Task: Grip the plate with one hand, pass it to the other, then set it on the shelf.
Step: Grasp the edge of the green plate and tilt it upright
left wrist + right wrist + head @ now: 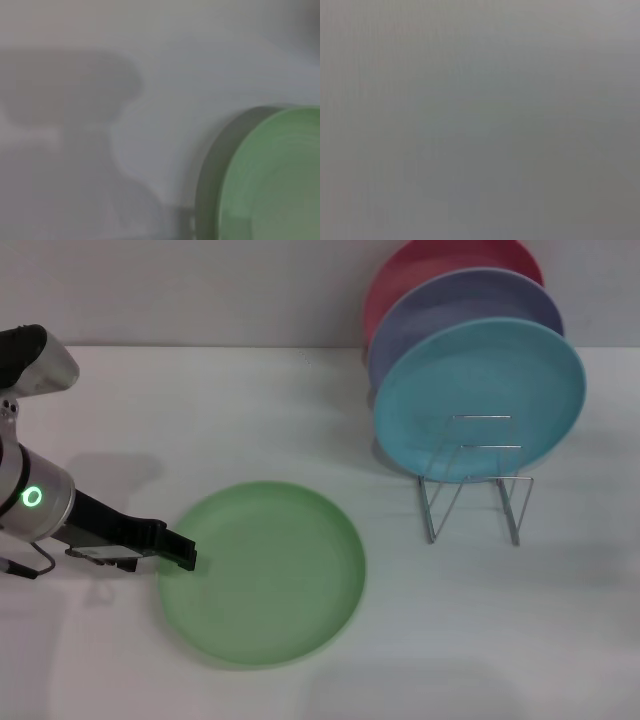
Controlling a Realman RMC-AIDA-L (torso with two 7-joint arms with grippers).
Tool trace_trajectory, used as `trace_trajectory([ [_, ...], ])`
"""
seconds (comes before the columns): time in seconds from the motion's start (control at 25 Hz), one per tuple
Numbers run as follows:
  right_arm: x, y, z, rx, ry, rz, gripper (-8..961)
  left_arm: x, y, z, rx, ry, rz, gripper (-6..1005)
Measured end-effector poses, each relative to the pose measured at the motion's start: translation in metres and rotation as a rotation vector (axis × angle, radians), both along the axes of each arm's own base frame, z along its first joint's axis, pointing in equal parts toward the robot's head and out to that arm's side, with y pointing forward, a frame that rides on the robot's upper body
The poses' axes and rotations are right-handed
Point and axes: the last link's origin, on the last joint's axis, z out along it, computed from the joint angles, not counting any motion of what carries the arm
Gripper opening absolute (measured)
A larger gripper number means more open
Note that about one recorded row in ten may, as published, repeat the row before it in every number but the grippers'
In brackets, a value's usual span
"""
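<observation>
While reaching: my left gripper (186, 551) meets the green plate (270, 575) rim.
Jaws: state indiscernible.
Next: clamp rim, lift.

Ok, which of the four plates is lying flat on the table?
The green plate, next to the left tool. The turquoise, lavender and red plates stand on edge in the wire rack.

Left gripper (180, 552): tips meet the green plate's (265, 575) nine o'clock rim; finger state indiscernible. Left wrist view crops the plate. Pink plate (420, 265) mostly hidden behind the lavender plate (460, 305). Right wrist view featureless grey.
</observation>
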Motion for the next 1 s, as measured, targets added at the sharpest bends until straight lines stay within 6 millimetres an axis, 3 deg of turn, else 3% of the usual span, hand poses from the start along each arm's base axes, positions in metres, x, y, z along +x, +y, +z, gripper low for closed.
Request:
trace_trajectory([
  [1.0, -0.002, 0.004, 0.001, -0.007, 0.001, 0.000, 524, -0.001, -0.001, -0.016, -0.041, 0.015, 0.006, 786],
])
